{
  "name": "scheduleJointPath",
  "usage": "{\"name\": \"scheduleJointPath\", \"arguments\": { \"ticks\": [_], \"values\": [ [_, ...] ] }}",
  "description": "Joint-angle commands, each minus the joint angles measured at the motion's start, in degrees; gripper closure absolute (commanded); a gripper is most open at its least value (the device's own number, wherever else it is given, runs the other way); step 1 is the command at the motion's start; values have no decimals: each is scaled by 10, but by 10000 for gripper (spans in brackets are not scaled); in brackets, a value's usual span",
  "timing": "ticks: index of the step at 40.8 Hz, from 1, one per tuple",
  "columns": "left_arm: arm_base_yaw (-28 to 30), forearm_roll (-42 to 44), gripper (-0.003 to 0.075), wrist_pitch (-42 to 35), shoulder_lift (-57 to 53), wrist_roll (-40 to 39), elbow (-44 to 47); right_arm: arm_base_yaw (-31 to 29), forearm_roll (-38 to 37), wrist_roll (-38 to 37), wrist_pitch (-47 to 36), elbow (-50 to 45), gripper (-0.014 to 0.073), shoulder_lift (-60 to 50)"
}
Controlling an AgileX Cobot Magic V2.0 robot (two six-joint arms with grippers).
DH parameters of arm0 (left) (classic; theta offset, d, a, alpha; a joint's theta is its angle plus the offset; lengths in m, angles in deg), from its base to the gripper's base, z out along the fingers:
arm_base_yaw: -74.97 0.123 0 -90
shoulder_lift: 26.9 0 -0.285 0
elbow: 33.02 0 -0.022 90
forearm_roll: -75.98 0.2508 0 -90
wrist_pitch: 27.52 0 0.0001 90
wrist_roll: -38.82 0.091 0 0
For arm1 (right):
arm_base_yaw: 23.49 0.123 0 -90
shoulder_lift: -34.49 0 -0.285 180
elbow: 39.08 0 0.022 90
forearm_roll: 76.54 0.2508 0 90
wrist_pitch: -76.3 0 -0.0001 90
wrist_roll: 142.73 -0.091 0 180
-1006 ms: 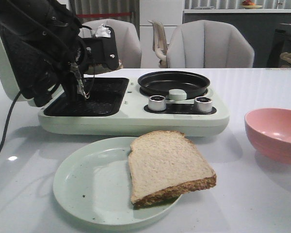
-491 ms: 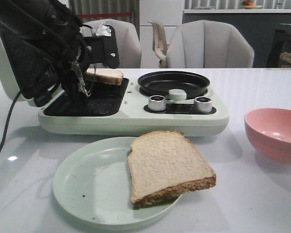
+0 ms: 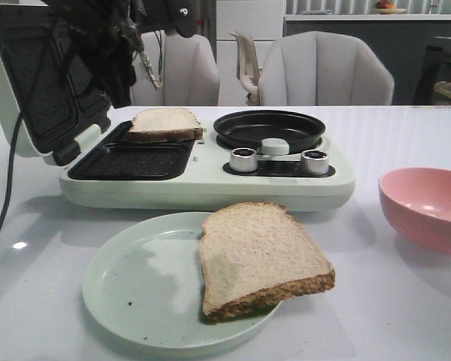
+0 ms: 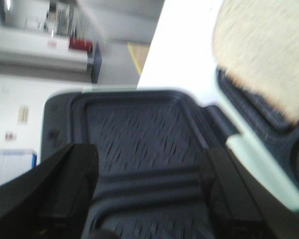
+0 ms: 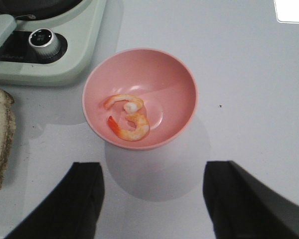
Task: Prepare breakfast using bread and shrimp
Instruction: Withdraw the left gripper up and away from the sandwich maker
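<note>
One bread slice [image 3: 165, 124] lies at the far end of the sandwich maker's dark grill plate [image 3: 131, 162]; it also shows in the left wrist view [image 4: 264, 50]. A second bread slice [image 3: 259, 256] lies on the pale green plate [image 3: 128, 293], overhanging its right rim. Two shrimp [image 5: 127, 117] lie in the pink bowl [image 5: 174, 79], which stands at the right [image 3: 428, 207]. My left gripper [image 4: 149, 164] is open and empty, raised over the grill plate; its arm [image 3: 113, 53] is at the top left. My right gripper [image 5: 152, 184] is open and empty above the table, just short of the bowl.
The pale green breakfast maker [image 3: 210, 180] has its lid [image 3: 37, 83] open at the left, a round black pan [image 3: 269, 128] and two knobs [image 3: 243, 159]. Grey chairs [image 3: 323, 71] stand behind the table. A cable [image 3: 4, 203] hangs at the left.
My left gripper has let go of the bread slice at the far end of the grill plate and risen up and away. The plated slice and the bowl have not moved.
</note>
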Motion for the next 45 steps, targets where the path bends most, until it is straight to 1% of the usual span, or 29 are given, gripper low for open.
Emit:
{"name": "scheduleJointPath", "arguments": {
  "ticks": [1,6,12,19,24,31,37,39,45],
  "values": [
    [-12,-64,230,78,-60,25,-13,-2,0,2,-38,18,57,0],
    [-15,-243,230,95,-113,67,-13,-2,0,2,-38,18,57,0],
    [-16,-431,230,93,-189,123,-13,-2,0,2,-38,18,57,0],
    [-16,-598,230,80,-299,211,8,-2,0,2,-38,18,57,0],
    [-16,-658,230,61,-389,239,58,-2,0,2,-38,18,57,0],
    [-16,-696,230,40,-514,239,157,-2,1,2,-42,18,57,0],
    [-16,-736,230,23,-599,239,236,-2,11,2,-41,18,57,3],
    [-16,-738,230,19,-623,239,264,-2,33,2,-35,18,57,7],
    [-16,-738,230,-5,-675,239,318,-2,152,5,-1,18,57,42]
  ]
}}
